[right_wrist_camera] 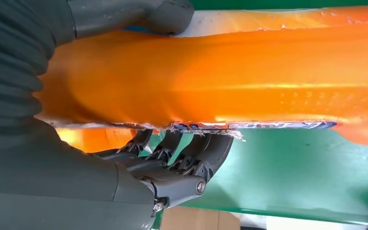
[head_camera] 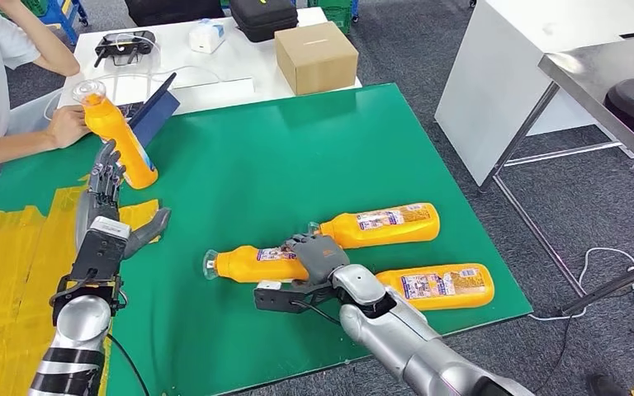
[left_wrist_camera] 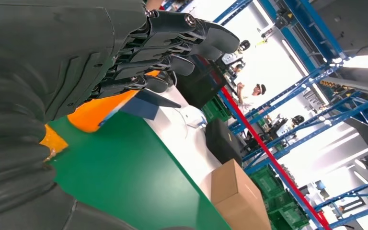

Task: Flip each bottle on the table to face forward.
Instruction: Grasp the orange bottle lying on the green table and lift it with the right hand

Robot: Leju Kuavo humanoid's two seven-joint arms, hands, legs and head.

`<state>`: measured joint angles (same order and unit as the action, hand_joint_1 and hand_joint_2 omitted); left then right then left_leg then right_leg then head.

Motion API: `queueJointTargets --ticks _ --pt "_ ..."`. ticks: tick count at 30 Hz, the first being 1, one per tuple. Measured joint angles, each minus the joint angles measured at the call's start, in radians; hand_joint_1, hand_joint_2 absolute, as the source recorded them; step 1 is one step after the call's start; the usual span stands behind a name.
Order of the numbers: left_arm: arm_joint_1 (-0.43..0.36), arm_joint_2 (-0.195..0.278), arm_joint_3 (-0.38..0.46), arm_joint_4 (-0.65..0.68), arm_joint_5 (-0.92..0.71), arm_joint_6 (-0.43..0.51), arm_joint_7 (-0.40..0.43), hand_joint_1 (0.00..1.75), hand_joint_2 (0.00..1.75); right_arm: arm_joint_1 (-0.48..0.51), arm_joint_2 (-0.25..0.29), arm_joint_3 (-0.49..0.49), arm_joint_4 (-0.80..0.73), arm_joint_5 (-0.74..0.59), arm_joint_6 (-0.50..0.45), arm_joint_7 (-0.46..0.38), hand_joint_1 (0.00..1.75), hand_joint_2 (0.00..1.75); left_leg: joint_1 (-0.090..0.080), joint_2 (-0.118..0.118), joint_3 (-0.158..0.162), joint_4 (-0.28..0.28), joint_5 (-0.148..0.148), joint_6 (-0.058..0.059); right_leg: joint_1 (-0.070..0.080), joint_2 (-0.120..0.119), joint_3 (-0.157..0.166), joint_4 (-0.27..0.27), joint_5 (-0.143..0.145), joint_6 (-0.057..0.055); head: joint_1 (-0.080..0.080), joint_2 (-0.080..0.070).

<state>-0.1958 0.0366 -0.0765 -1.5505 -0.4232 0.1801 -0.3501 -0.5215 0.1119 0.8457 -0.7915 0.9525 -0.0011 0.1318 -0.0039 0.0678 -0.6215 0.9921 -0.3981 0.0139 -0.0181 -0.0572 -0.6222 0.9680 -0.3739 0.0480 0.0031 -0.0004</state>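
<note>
On the green mat [head_camera: 239, 165] three orange bottles lie near the front edge — the right hand [head_camera: 318, 257] wraps its fingers around the left-most lying bottle [head_camera: 256, 264]. The left hand [head_camera: 103, 202] hovers with fingers spread, holding nothing, just beside an upright bottle [head_camera: 120, 140] at the mat's far left corner.

Even overhead light is filling the head view, leaving soft, short shadows under the lying bottles [head_camera: 396, 224] on the green mat [head_camera: 297, 157]; focus is holding sharp across it. In the left wrist view, the bright ceiling background is blowing out to white glare, leaving the left hand [left_wrist_camera: 139, 52] dark. In the right wrist view, the close orange bottle [right_wrist_camera: 230, 81] is blurring, with glossy highlights streaking along it.
</note>
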Motion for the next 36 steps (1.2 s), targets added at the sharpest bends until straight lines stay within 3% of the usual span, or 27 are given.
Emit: queueJointTargets --ticks 2,12,17,22,23,26,27,36 --pt "-0.004 -0.001 -0.004 0.006 0.001 0.0 0.0 0.0 1.75 -0.011 0.003 0.014 0.022 0.015 0.005 0.003 1.35 1.75 0.0 0.001 0.002 0.0 0.0 0.0 0.0 0.001 0.001 0.0 0.0 -0.001 0.0 0.0" --pt "-0.024 -0.008 -0.016 0.034 0.014 0.0 0.0 0.0 1.75 -0.06 0.025 0.074 0.106 0.068 0.021 0.013 1.62 1.75 0.003 0.005 0.016 -0.001 -0.006 -0.006 0.001 0.005 0.003 -0.001 -0.004 -0.003 0.0 0.0" --pt "-0.025 -0.009 -0.022 0.04 0.015 0.0 0.0 0.0 1.75 -0.071 0.036 0.087 0.129 0.077 0.021 0.018 1.36 1.75 0.004 0.007 0.02 -0.001 -0.006 -0.006 0.001 0.006 0.007 -0.001 -0.004 -0.003 0.0 0.0" --pt "-0.041 -0.015 -0.029 0.04 0.017 -0.003 0.006 0.0 1.75 -0.078 0.053 0.095 0.148 0.087 0.022 0.031 1.34 1.75 0.005 0.01 0.022 -0.001 -0.007 -0.006 0.002 0.008 0.009 -0.001 -0.005 -0.004 0.0 0.0" --pt "-0.045 -0.016 -0.031 0.041 0.017 -0.005 0.008 0.0 1.75 -0.079 0.056 0.096 0.151 0.089 0.023 0.033 1.18 1.75 0.005 0.01 0.023 -0.001 -0.007 -0.006 0.002 0.008 0.009 -0.001 -0.004 -0.004 0.0 0.0" --pt "-0.054 -0.018 -0.036 0.042 0.017 -0.008 0.011 0.0 1.75 -0.08 0.062 0.097 0.156 0.092 0.026 0.036 0.22 1.75 0.005 0.012 0.024 -0.001 -0.007 -0.006 0.002 0.01 0.01 -0.001 -0.004 -0.004 0.0 0.0" --pt "-0.055 -0.018 -0.037 0.042 0.017 -0.008 0.012 0.0 1.75 -0.08 0.063 0.098 0.158 0.091 0.028 0.037 0.05 1.75 0.005 0.012 0.024 -0.001 -0.007 -0.006 0.003 0.01 0.01 -0.001 -0.004 -0.004 0.0 0.0" --pt "-0.055 -0.02 -0.042 0.054 0.018 -0.007 0.017 0.0 1.75 -0.076 0.067 0.105 0.194 0.089 0.043 0.054 0.0 1.75 0.006 0.011 0.023 -0.001 -0.005 -0.006 0.004 0.011 0.018 -0.001 -0.002 -0.006 0.0 0.0"
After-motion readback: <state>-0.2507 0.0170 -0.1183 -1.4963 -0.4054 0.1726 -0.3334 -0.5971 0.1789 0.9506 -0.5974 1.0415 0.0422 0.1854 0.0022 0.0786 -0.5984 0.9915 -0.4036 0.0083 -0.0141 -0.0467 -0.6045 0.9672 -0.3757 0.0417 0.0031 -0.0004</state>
